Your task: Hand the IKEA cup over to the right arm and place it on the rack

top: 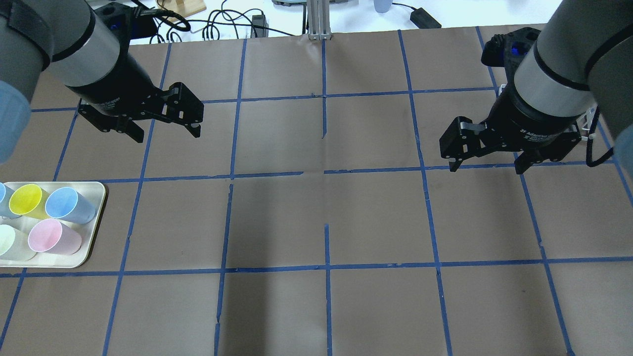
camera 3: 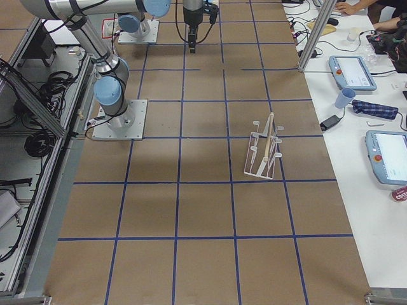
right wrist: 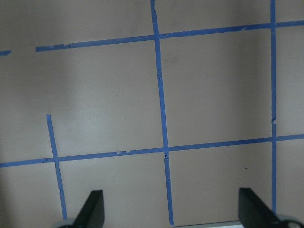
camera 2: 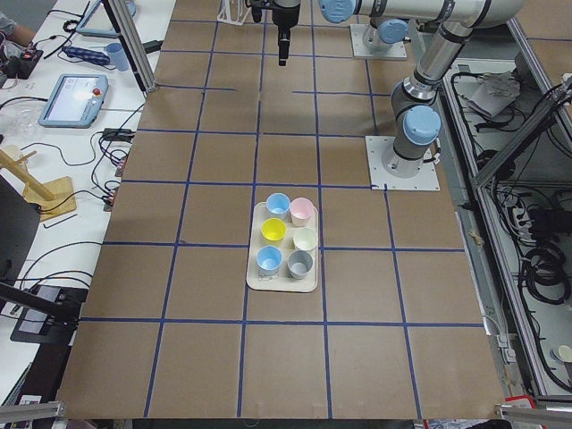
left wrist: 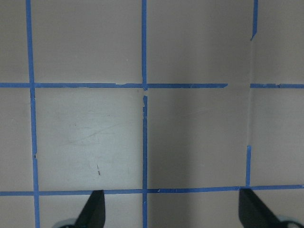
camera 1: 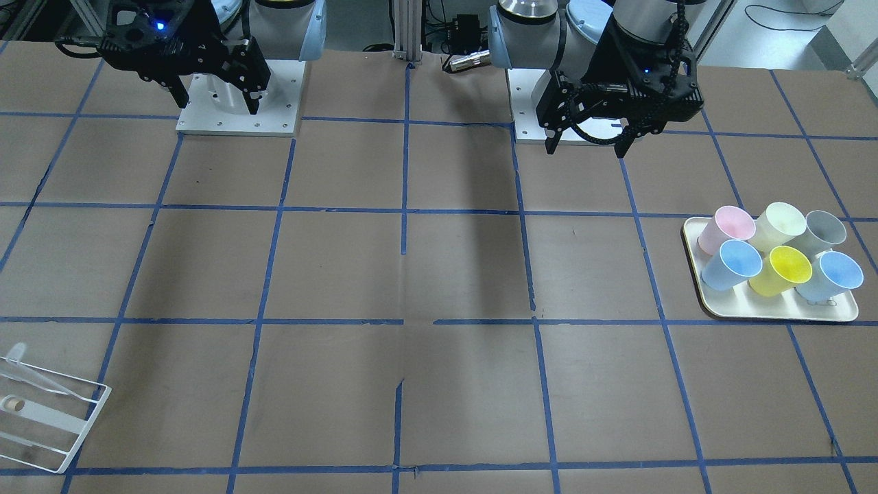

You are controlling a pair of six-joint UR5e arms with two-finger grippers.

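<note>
As the left hand point(top: 165, 133) and right hand point(top: 486, 168) hang wide open and empty, we judge the task unbegun. The pale pink tapered plastic cup point(top: 49, 237) sits in a cream tray point(top: 97, 199) outboard of the left hand. The white wire rack point(camera 1: 48, 418) lies beyond the right hand, hence the transfer.

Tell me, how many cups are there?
6 on the tray. Upper row in the front-facing view: pink cup, cream cup, grey cup. Lower row: blue cup, yellow cup, second blue cup. None hidden.
</note>
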